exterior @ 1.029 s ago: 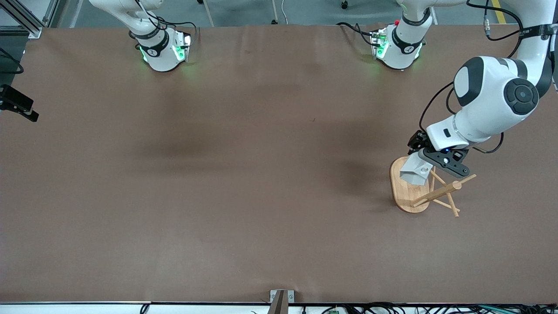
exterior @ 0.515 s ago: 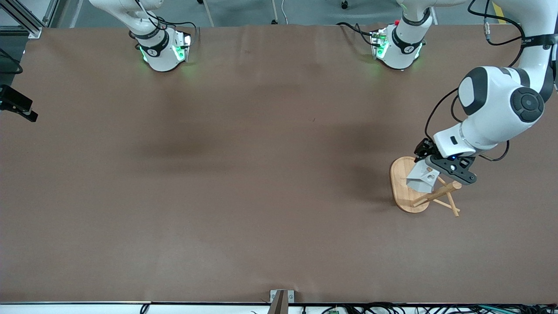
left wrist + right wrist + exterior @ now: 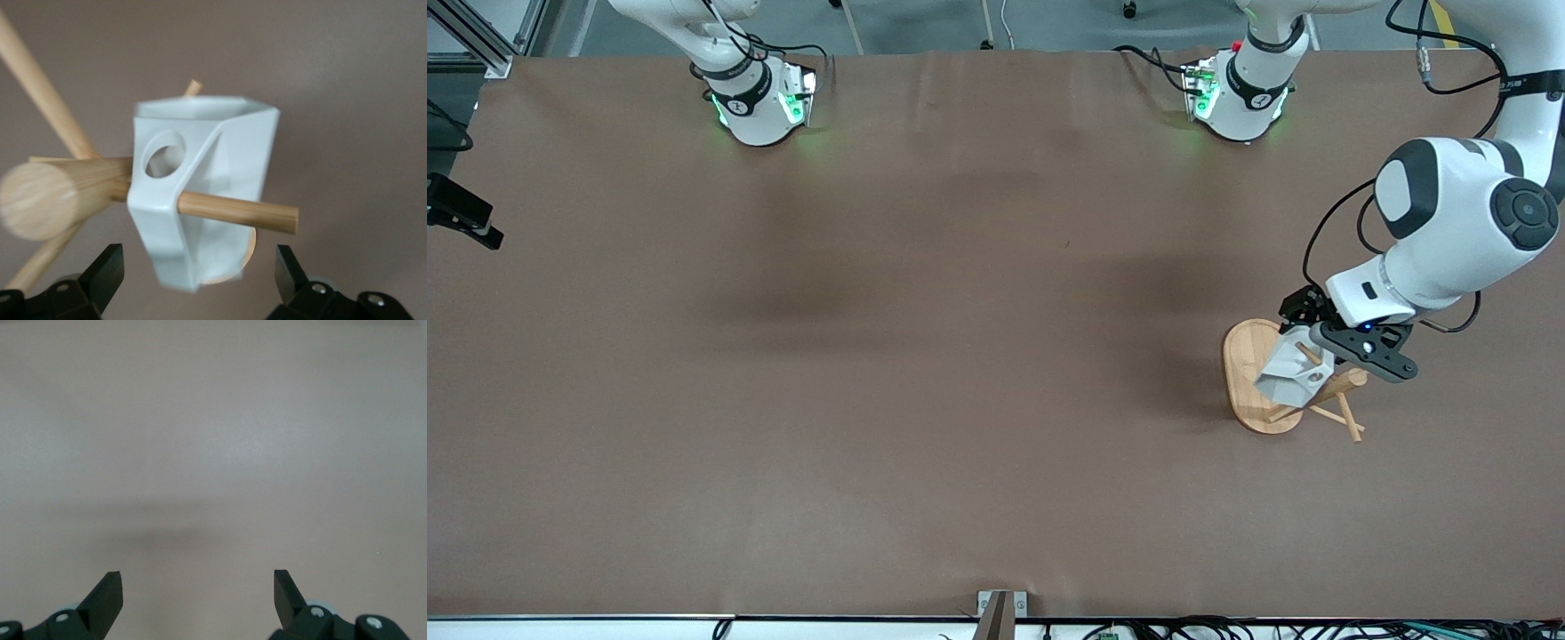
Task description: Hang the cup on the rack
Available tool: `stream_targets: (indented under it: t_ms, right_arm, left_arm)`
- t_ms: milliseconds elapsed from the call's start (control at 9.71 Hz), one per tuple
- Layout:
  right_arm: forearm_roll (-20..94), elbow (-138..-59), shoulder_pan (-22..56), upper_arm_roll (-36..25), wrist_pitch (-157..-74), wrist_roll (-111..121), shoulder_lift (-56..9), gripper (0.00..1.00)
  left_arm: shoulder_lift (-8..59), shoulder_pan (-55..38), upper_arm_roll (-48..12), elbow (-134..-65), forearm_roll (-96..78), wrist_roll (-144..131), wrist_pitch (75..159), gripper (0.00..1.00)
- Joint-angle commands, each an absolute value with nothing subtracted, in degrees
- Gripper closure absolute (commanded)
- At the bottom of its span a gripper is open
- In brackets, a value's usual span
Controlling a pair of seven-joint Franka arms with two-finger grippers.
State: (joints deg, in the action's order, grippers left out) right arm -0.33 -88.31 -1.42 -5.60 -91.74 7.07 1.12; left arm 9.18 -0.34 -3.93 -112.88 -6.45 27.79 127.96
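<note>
Now releasing: left end effector spreading wide since earlier, hovering over rack; cup hanging on peg through handle. Right end effector spread, waiting over bare desk.

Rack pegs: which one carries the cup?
The peg threaded between the cup body and handle; the other rack pegs are bare.

A brown table is carrying the rack, which is standing on its oval base toward the left arm's end.
</note>
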Motion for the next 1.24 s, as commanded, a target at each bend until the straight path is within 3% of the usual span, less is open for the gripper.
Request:
stream_targets:
  t_ms: [0, 515, 824, 1132]
  right_arm:
    - [-0.79, -89.30, -0.97, -5.45, -92.99, 5.98, 1.93, 0.00]
    - [-0.79, -89.03, -0.79, -5.36, -93.16, 5.98, 1.93, 0.00]
    - [-0.79, -89.21, -0.97, -5.27, -93.08, 5.98, 1.93, 0.00]
    - [-0.79, -89.21, -1.05, -5.36, -93.08, 5.98, 1.76, 0.00]
  left_arm:
    - [7.40, -0.35, -3.78, -112.15, -7.12, 22.62, 126.05, 0.00]
    - [-3.42, -0.53, -3.78, -109.62, -5.37, 5.90, 112.11, 0.00]
    - [-3.43, 0.52, -7.80, -98.99, 0.34, -2.80, 97.33, 0.00]
    - [-3.17, 2.01, -7.82, -94.58, 0.97, -0.62, 95.98, 0.00]
